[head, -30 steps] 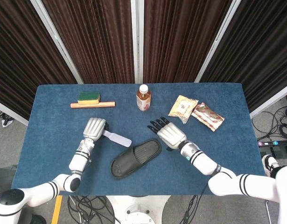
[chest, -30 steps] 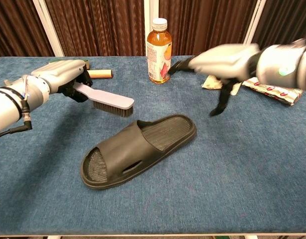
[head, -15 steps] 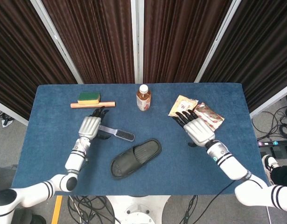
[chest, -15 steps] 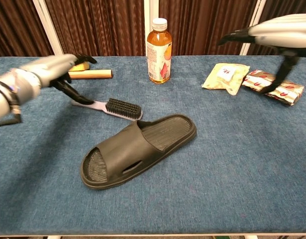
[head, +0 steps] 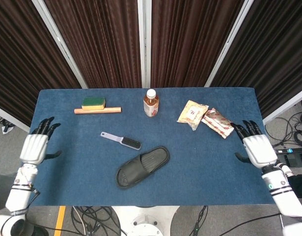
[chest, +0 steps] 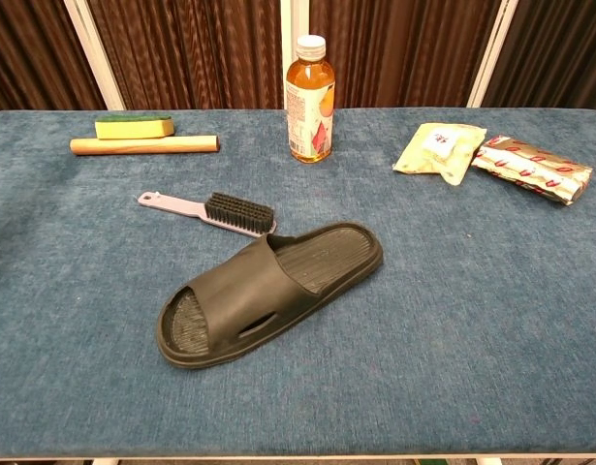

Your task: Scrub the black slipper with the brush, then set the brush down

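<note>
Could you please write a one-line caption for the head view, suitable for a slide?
Brush lies on the table beside the black slipper; left hand and right hand are open at the edges.

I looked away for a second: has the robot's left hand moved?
Yes. The left hand has pulled back from the brush to the table's left edge, leaving the brush lying beside the black slipper.
</note>
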